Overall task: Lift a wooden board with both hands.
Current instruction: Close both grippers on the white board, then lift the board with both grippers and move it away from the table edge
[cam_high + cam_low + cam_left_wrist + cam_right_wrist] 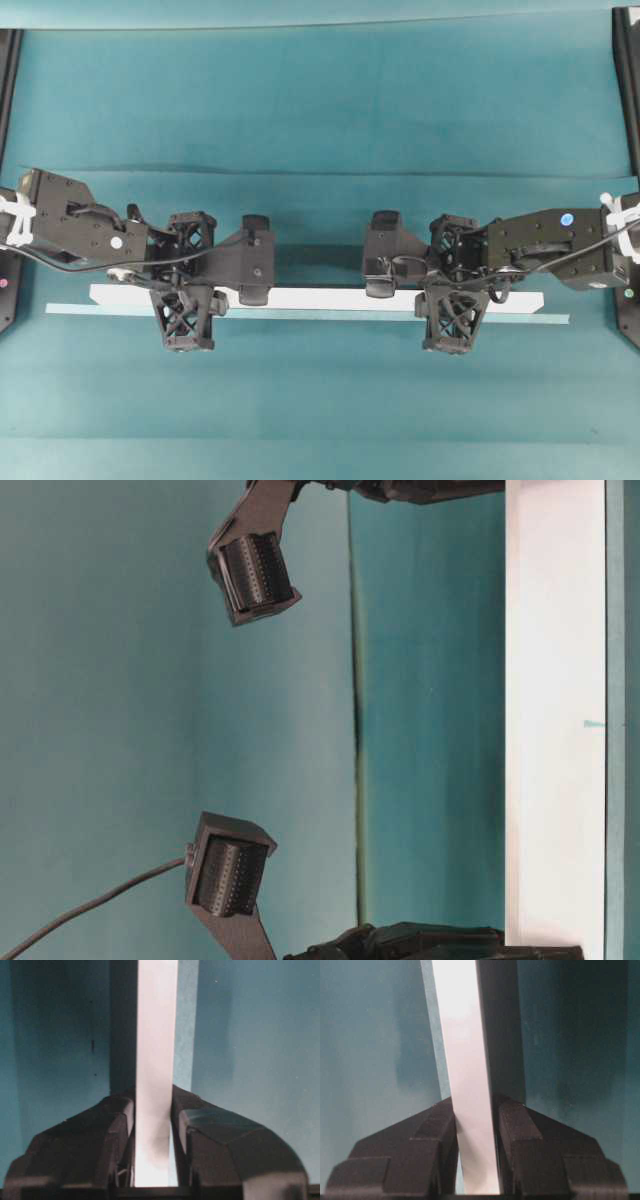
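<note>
1. Teal cloth covers the table across the whole overhead view, with a fold line running from 9 o'clock to 3 o'clock above the arms.
2. White and long, the wooden board lies just below the centre of the overhead view, stretching from about 9 o'clock to about 3 o'clock, with square-cut ends. A thinner pale teal strip runs along its 6 o'clock edge and reaches further out at both ends.
3. Two black arms come in from 9 o'clock and 3 o'clock; each carries a wrist camera, the left one and the right one facing each other near the centre.
4. Left hand: in its wrist view the two dark fingers press against both long edges of the board, so it is clamped on the board. In the overhead view it sits toward 8 o'clock.
5. Right hand: its fingers likewise close against both edges of the board, clamped on it. In the overhead view it sits toward 4 o'clock.
6. From table level, the board appears as a broad white band at 3 o'clock.
</note>
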Available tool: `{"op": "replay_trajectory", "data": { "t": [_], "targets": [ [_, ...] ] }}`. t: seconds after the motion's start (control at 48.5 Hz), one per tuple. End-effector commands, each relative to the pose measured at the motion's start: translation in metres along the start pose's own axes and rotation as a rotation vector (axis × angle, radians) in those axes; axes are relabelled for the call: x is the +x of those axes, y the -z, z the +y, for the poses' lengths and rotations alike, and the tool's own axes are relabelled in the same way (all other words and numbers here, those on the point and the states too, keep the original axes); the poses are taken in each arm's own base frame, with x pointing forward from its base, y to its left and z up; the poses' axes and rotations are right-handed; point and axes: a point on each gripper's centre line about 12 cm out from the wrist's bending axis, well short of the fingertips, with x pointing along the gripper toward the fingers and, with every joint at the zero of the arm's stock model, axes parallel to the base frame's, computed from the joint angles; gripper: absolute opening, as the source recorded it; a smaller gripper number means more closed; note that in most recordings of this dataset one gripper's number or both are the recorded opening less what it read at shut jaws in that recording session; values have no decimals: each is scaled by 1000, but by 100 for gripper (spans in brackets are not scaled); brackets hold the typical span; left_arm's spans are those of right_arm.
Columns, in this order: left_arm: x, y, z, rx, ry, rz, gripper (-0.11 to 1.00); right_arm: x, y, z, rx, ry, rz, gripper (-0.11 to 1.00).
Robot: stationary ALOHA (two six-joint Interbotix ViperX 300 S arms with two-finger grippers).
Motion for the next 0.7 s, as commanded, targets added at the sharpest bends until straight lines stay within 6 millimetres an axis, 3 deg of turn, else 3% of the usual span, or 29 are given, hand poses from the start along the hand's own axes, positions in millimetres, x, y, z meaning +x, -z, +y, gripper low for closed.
{"op": "replay_trajectory", "data": {
  "t": [0.0,0.433,0.681],
  "targets": [
    [-6,-5,0,2,-1,-22,17,0,-2,0,12,0,2,21],
    [-50,-21,1,2,-6,-19,17,-39,-14,2,17,-12,8,21],
    [-75,-29,1,-5,-9,-8,17,-84,-26,7,12,-25,-30,21]
  ]
}}
